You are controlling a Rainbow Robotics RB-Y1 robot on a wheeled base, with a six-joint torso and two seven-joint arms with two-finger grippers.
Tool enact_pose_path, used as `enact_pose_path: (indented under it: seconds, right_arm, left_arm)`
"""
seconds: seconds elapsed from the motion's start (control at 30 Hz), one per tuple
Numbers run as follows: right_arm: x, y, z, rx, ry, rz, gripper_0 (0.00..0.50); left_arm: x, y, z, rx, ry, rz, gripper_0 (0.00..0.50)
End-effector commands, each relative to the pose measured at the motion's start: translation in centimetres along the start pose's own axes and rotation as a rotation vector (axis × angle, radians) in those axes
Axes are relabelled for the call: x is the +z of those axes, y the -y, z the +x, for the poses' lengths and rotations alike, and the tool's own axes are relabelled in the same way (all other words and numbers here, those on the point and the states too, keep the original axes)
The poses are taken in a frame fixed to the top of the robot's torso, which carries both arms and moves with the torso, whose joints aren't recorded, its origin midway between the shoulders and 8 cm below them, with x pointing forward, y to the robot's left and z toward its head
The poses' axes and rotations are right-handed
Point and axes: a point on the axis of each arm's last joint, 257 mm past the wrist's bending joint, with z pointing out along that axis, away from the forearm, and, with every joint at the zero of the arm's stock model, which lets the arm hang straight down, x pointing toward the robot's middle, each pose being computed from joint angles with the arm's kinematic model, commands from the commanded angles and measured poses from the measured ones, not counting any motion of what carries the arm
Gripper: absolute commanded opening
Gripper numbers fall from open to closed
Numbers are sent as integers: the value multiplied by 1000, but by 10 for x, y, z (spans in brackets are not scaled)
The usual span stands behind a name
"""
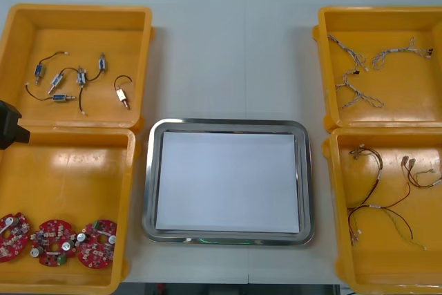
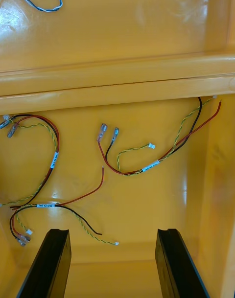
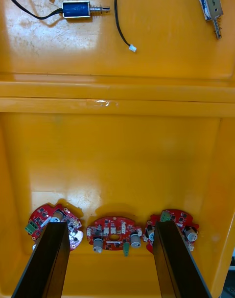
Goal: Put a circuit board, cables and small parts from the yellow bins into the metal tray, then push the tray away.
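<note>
The middle circuit board (image 3: 113, 231) looked like the target, one of three round red boards lined up along the near wall of the near-left yellow bin (image 1: 69, 170). The left gripper (image 3: 109, 223) hung well beyond it, near the wall between the two left bins, jaws wide apart.

It was a tight fit, since the neighbouring boards (image 3: 176, 219) sat just beside it. The best approach was probably a move back over it, then a straight drop and a close on the board's rim. After that it needed a clean lift above the bin wall before any swing across, because a skewed descent could nudge a neighbour or catch on a raised component.

The metal tray (image 1: 228, 124) sat mid-table between the bins, white inside and with nothing in it yet, so the path over looked open.

Across the table the right gripper (image 2: 111, 232) hovered in the near-right bin (image 1: 387, 267), jaws apart too. The red and yellow cables (image 2: 147, 168) lay looped just beyond its fingertips, and those overlapping loops could drag one another up.

The small metal parts (image 1: 69, 81) waited in the far-left bin (image 1: 90, 29). The blue and white cables (image 1: 356, 67) lay in the far-right bin (image 1: 387, 25).
</note>
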Motion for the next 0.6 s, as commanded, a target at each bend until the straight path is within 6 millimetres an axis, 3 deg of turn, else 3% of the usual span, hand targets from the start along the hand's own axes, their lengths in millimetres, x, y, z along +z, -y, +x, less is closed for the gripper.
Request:
enact_pose_path:
  seconds: [0.03,0.6]
  right_arm:
    - [-15,16,-4,-4,25,46,500]
    - [-15,16,-4,-4,25,46,500]
  left_arm:
    - [-14,-17,-6,11,33,-56,500]
    - [-14,-17,-6,11,33,-56,500]
